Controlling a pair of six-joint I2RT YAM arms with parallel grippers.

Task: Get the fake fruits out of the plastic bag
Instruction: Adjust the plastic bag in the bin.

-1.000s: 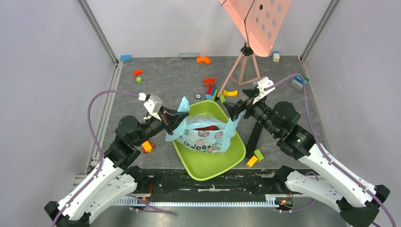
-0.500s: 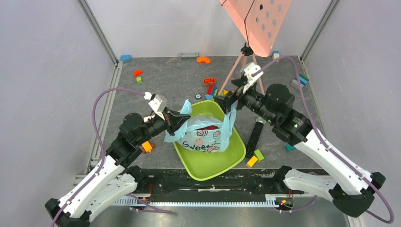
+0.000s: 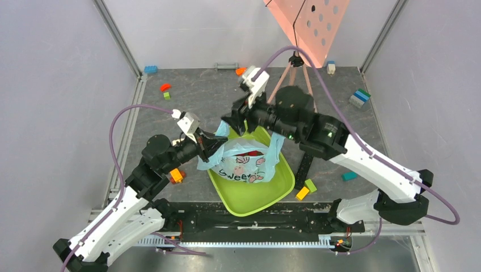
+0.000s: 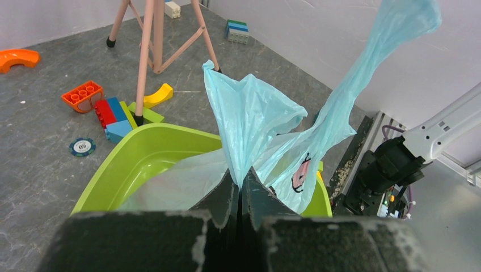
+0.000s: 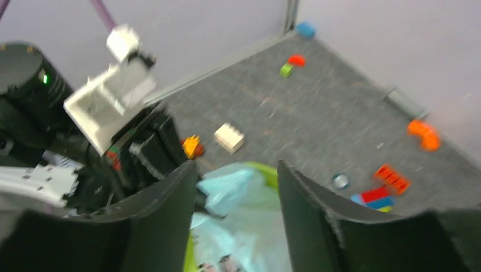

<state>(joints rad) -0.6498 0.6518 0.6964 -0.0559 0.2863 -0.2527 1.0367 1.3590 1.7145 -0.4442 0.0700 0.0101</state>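
Observation:
The light-blue plastic bag sits in the lime-green tub. A red fake fruit shows in the bag's mouth; the other fake fruits are hidden. My left gripper is shut on the bag's left handle and holds it up; the left wrist view shows the film pinched between its jaws. My right gripper hovers open over the tub's far left rim, beside that handle. In the blurred right wrist view the bag lies below its spread jaws. The bag's right handle stands free.
A pink tripod stand rises behind the tub. Toy blocks and a poker chip lie near the tub's far rim. A black strip and yellow and green blocks sit right of it, an orange block left.
My right arm has swung left from the bag's right handle across the tub's far rim to the left handle, its jaws narrowing somewhat. The left gripper has kept its hold.

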